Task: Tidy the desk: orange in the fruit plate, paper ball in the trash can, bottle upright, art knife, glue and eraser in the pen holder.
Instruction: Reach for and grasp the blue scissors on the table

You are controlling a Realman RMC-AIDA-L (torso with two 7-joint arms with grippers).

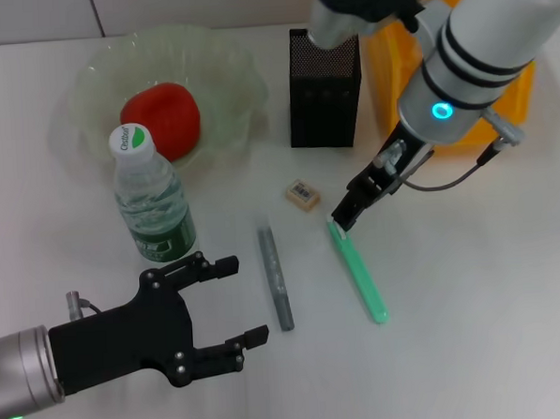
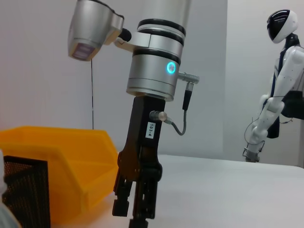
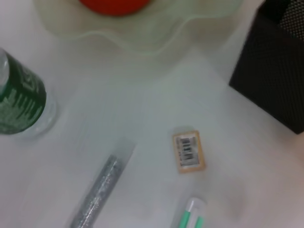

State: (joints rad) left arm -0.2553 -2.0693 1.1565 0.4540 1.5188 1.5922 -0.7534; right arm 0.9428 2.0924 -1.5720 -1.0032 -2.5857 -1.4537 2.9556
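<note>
A reddish orange (image 1: pixel 160 119) lies in the translucent green fruit plate (image 1: pixel 226 71) at the back left. A water bottle (image 1: pixel 151 197) stands upright in front of the plate. The tan eraser (image 1: pixel 303 194), the grey glue stick (image 1: pixel 275 277) and the green art knife (image 1: pixel 358 273) lie on the table in front of the black mesh pen holder (image 1: pixel 324 87). My right gripper (image 1: pixel 348 212) hangs just over the knife's far end, its fingers (image 2: pixel 121 199) wide apart and empty. My left gripper (image 1: pixel 240 301) is open and empty at the front left. No paper ball is in view.
A yellow bin (image 1: pixel 447 88) stands at the back right behind my right arm, next to the pen holder. The eraser (image 3: pixel 189 151), the glue stick (image 3: pixel 97 190) and the knife's tip (image 3: pixel 192 213) also show in the right wrist view. A white humanoid robot (image 2: pixel 280 80) stands far off.
</note>
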